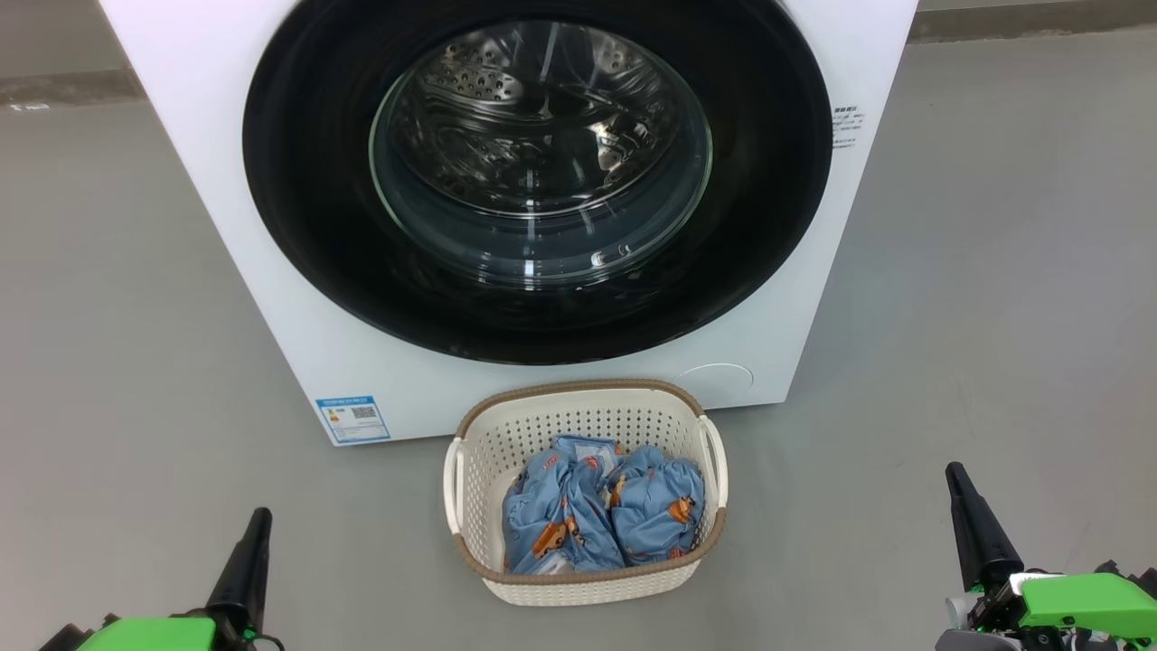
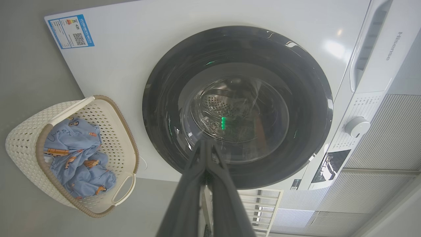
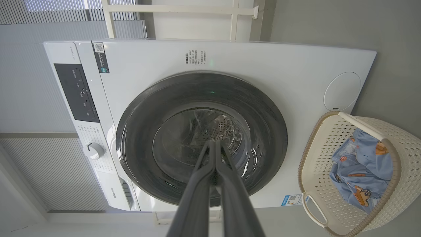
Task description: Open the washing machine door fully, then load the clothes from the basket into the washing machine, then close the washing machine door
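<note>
Opening step in hand: the washing machine door [image 1: 539, 172] is sitting closed, nothing loaded yet.
The left gripper [image 1: 258, 529] and right gripper [image 1: 963, 497] are both hanging clenched and empty, well apart from the door. Between them the basket [image 1: 578, 389] is standing on the floor [image 1: 136, 362], just before the lower front edge of the washing machine [image 1: 362, 380], holding the clothes [image 1: 601, 515]. Next, by my judgement, one gripper is needing to catch the door's rim and swing it fully open.

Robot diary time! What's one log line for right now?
door: shut | clothes: in basket | left gripper: shut, empty | right gripper: shut, empty | next: open door
</note>
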Available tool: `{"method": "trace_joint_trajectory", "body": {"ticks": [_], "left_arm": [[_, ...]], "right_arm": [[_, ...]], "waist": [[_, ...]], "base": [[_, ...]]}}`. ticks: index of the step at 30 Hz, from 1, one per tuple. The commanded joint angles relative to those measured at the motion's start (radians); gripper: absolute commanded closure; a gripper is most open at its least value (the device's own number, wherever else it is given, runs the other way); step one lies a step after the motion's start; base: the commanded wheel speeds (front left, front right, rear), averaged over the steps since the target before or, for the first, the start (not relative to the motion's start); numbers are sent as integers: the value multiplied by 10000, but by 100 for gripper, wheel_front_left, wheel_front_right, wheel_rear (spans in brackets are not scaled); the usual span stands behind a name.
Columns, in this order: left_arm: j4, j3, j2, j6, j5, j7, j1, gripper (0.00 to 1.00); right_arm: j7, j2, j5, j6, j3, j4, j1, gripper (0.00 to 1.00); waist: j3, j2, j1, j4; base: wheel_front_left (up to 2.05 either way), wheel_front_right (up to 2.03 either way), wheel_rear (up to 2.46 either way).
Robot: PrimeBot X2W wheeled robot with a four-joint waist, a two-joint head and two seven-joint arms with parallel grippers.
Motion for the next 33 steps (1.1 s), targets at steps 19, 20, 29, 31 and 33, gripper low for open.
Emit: {"method": "trace_joint_trajectory", "body": {"ticks": [19,20,29,31,33], "left_arm": [[-190,357,122,-31,154,60,-431,100],[-190,357,122,-31,154,60,-431,100],[262,-47,-105,2,19,-37,183,0],[221,-69,-101,1,60,-93,183,0],[188,-98,-90,1,115,-153,185,0]], "right_arm": [[80,-37,-47,17,216,-246,-412,100],[80,-37,-47,17,216,-246,-412,100],[-42,58,-13,0,10,318,175,0],[-95,57,-42,0,31,296,179,0],[-157,46,-101,1,51,285,187,0]], "waist": [[0,0,0,0],[0,0,0,0],[5,0,0,0],[6,0,4,4],[-8,0,17,13]], "base": [[0,0,0],[0,0,0],[0,0,0],[0,0,0],[0,0,0]]}}
